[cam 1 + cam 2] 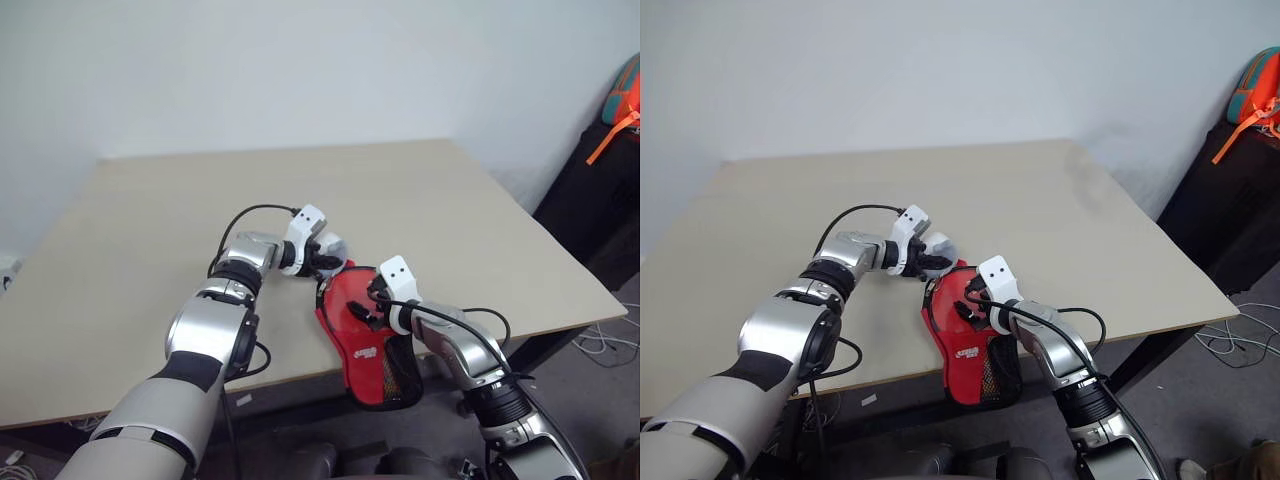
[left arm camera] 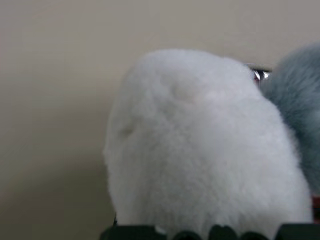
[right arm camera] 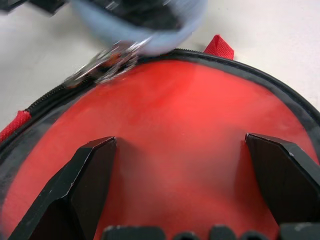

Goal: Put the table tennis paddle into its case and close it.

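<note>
The case (image 1: 358,335) lies at the table's front edge, red face up, its black mesh handle end (image 1: 402,378) hanging past the edge. My left gripper (image 1: 325,262) is shut on the fluffy grey-white pouch (image 2: 200,145) just beyond the case's round end. A metal chain (image 3: 107,60) links the pouch (image 3: 150,22) to the case's zip. My right gripper (image 3: 180,165) stands open over the red face (image 3: 180,110), its black fingers (image 3: 90,185) spread wide on either side. The table tennis paddle is hidden.
The beige table (image 1: 150,230) stretches wide behind and to the left of the case. Off its right side stands a dark object with an orange and teal bag (image 1: 625,100) on it. Cables (image 1: 605,340) lie on the floor there.
</note>
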